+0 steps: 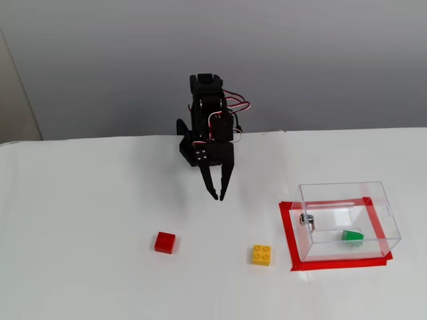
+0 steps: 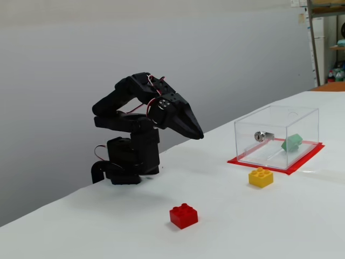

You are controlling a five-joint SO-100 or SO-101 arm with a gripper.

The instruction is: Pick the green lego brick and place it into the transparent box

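Fingers nearly together w/ nothing btwn them, gripper (image 1: 218,196) hangs near table's back edge since green lego brick (image 1: 352,235) already lies tilted inside transparent box (image 1: 383,207) by right edge.

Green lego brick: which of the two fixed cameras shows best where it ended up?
The high fixed view: the green lego brick shows bright green on the floor of the transparent box, seen from above. The low side fixed view shows the same brick paler, through the box's wall.
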